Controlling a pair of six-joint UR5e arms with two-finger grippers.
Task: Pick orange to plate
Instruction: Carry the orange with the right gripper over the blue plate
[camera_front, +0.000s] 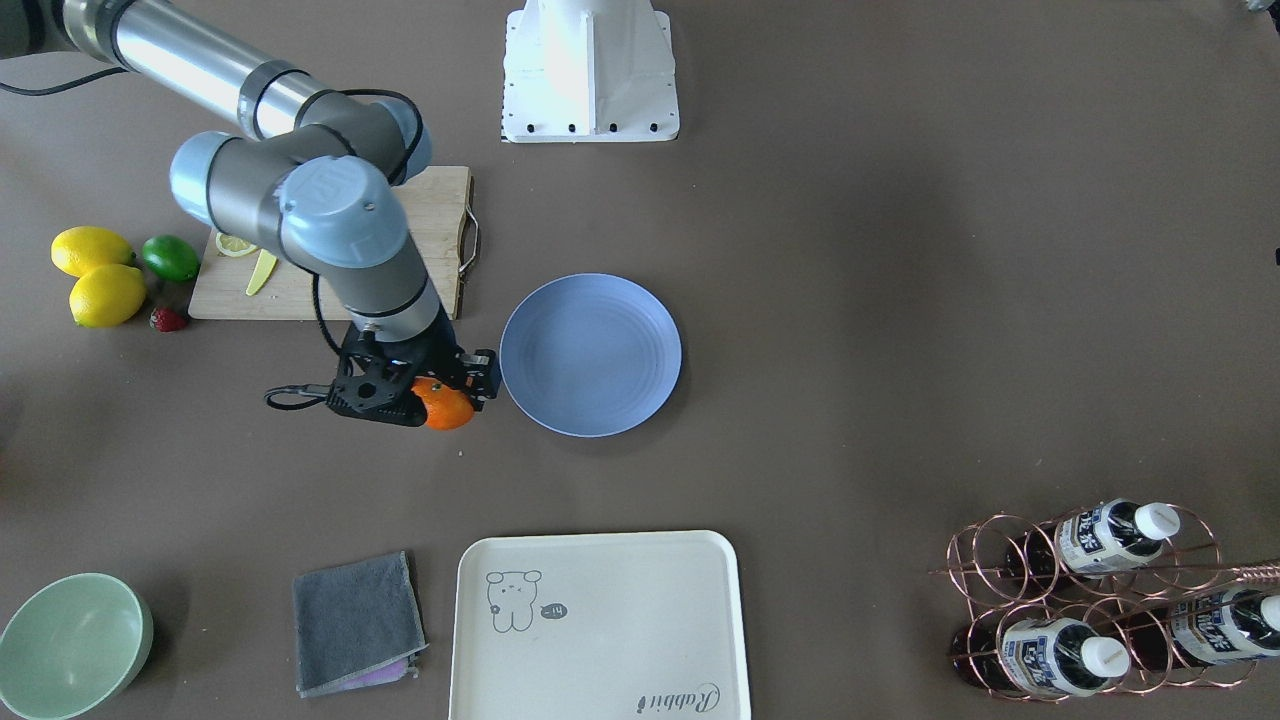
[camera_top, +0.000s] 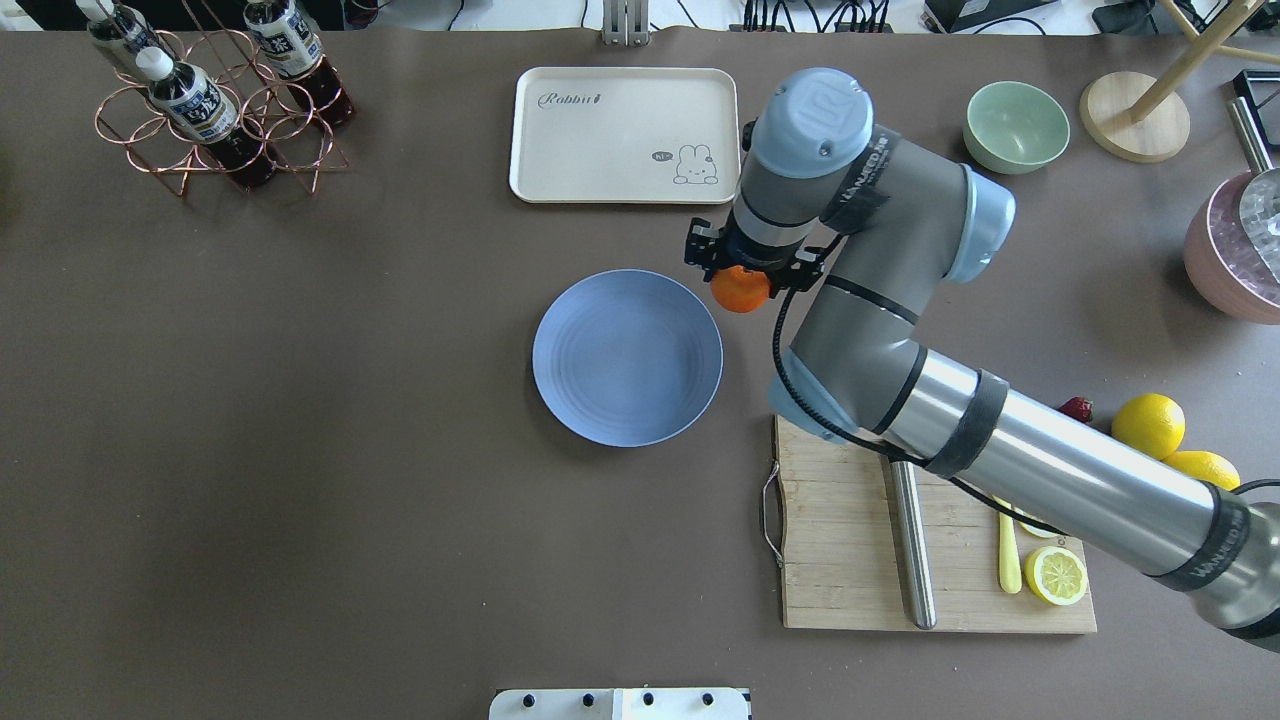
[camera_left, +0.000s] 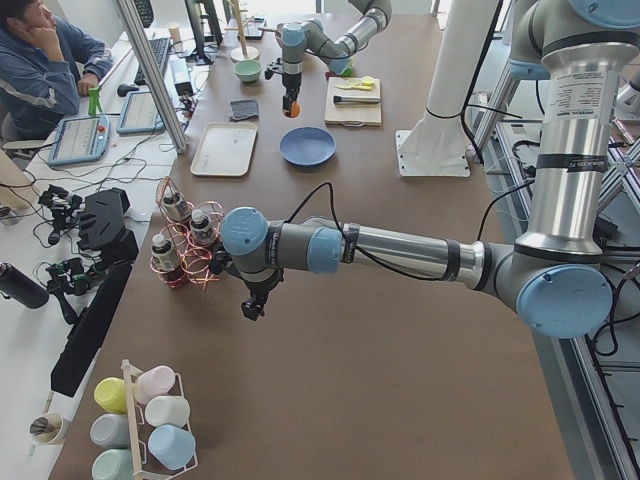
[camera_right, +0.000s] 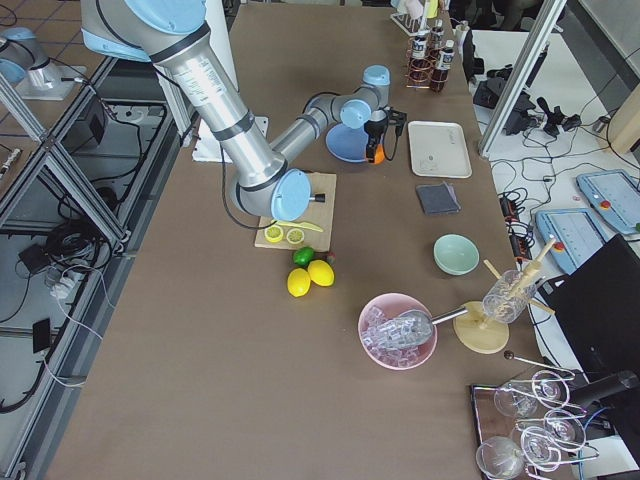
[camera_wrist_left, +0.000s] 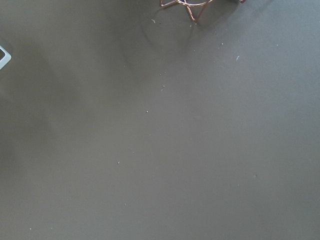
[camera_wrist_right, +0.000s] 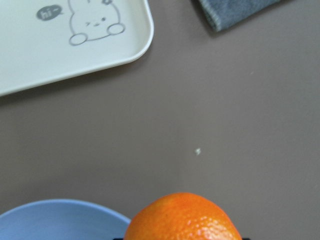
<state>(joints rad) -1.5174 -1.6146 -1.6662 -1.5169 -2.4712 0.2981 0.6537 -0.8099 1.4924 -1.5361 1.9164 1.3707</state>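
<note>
The right arm comes in from the table's right side, passes over the wooden cutting board near the robot's edge, bends at the elbow and turns its wrist straight down. Its right gripper is clamped on the orange – the fruit pokes out below the black fingers and hangs clear of the table, just beside the rim of the blue plate, which lies near the table's middle. In the wrist view the plate's edge shows below and to one side of the orange.

The cream tray lies at the operators' edge beyond the plate, a folded grey cloth next to it. On the board lie a lemon half and a yellow knife; whole lemons, a lime and a strawberry sit just off its end.

The left arm stretches low over the table's left part near the copper bottle rack – whether the left gripper is parted or closed cannot be told
</note>
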